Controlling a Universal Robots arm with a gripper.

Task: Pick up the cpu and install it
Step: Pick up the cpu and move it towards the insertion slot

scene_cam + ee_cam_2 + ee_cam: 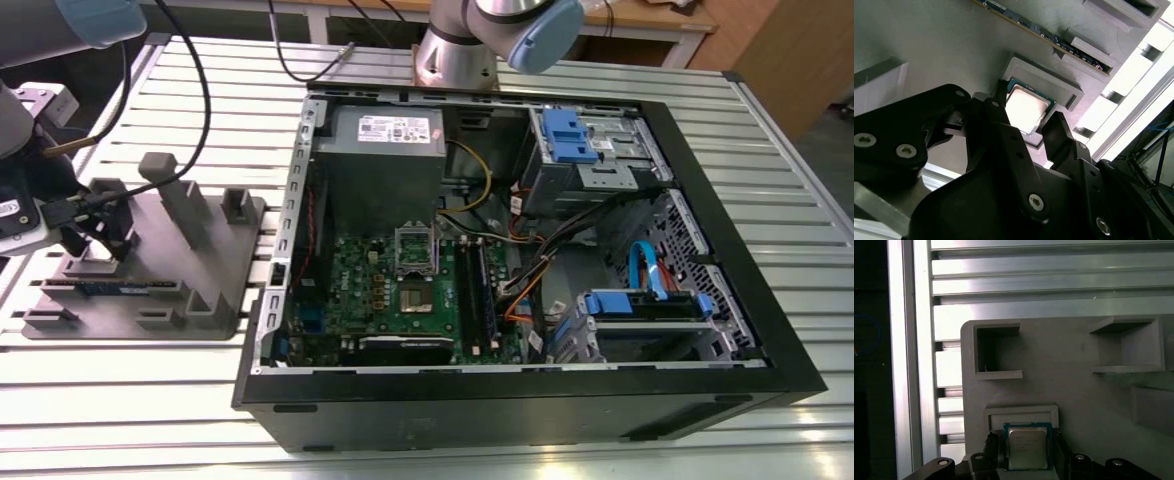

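The cpu (pixel 1026 447), a small square chip with a silvery top and a green rim, lies flat in a shallow recess of the grey holder block (pixel 1074 370). In both wrist views my gripper (pixel 1024 117) straddles it, its black fingers (pixel 1056 132) open beside two opposite edges. The chip (pixel 1026 107) still rests in its recess. In the exterior view the gripper (pixel 96 245) hangs over the holder block (pixel 200 290) at that view's left, outside the computer case. The motherboard (pixel 387 290) lies inside the case, with its socket (pixel 416 295) bare and the metal frame (pixel 416 243) swung up.
The open black computer case (pixel 534 400) fills the middle of the slatted metal table (pixel 134 400), with cables and blue drive bays at the exterior view's right. A memory stick (pixel 1044 35) lies in a slot of the holder block. Upright grey posts (pixel 180 195) rise from the block.
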